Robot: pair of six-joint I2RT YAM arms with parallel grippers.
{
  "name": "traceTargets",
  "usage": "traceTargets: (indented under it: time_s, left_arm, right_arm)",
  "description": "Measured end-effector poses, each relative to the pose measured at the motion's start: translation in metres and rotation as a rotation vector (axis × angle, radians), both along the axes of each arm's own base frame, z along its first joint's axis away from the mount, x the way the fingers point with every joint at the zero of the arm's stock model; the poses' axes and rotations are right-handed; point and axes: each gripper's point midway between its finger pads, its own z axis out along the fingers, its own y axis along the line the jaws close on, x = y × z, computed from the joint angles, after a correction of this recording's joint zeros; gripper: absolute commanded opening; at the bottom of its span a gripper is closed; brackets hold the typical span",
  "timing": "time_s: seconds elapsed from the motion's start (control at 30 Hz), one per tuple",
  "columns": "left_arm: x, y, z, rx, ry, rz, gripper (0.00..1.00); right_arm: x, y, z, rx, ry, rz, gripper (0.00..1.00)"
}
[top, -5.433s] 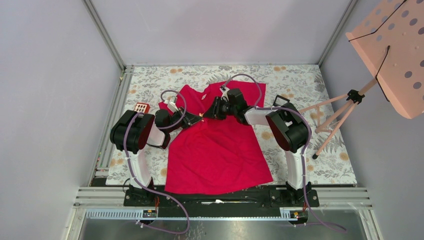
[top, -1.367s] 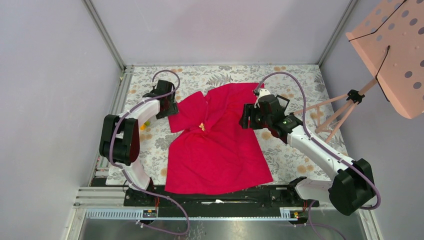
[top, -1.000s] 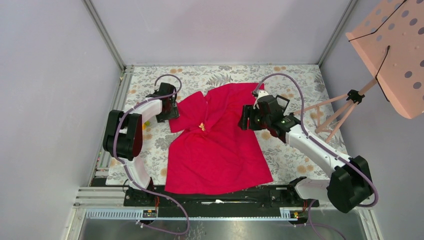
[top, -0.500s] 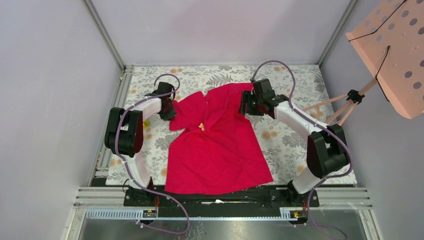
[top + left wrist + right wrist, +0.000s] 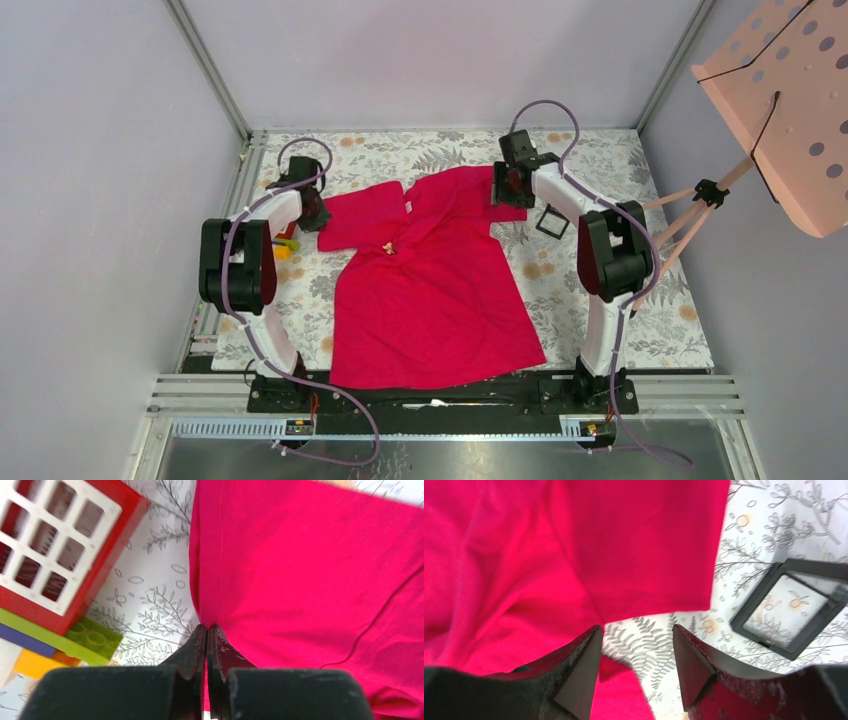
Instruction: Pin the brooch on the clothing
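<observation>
Fingers (image 5: 195, 652) of left gripper (image 5: 206, 630) are pressed together; the T-shirt (image 5: 430, 290) sleeve hem is pinched at their tips. Right gripper (image 5: 636, 630) fingers are spread and nothing is held (T-shirt's other sleeve edge and tablecloth (image 5: 774, 510) seen below). Brooch (image 5: 388, 247) is seen on the T-shirt chest, just under the collar.

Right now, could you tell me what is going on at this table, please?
Two robot arms are working on a red T-shirt spread on a floral tablecloth. The left gripper is shut on the edge of its sleeve; the right gripper hangs open over the opposite sleeve's corner, beside a black case. The brooch sits on the shirt's chest.
</observation>
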Motion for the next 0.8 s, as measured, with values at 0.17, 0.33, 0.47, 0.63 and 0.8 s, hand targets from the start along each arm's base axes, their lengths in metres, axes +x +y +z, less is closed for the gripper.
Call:
traceTargets:
  time_s: [0.17,0.33,0.47,0.63,0.8]
  left_arm:
    - [0.018,0.013,0.018,0.019,-0.055,0.031,0.00]
    - [0.034,0.035,0.038,0.041,-0.109,0.083,0.00]
    - [0.041,0.060,0.051,0.071,-0.138,0.134,0.00]
    - [0.045,0.083,0.063,0.094,-0.156,0.174,0.00]
    - [0.046,0.093,0.070,0.105,-0.165,0.183,0.00]
  right_arm:
    - [0.009,-0.019,-0.019,-0.080,0.059,-0.031,0.61]
    - [0.002,-0.038,-0.037,-0.100,0.134,-0.064,0.62]
    - [0.000,-0.050,-0.042,-0.102,0.158,-0.087,0.62]
    - [0.004,-0.052,-0.038,-0.095,0.153,-0.094,0.62]
    - [0.012,-0.049,-0.036,-0.090,0.138,-0.093,0.63]
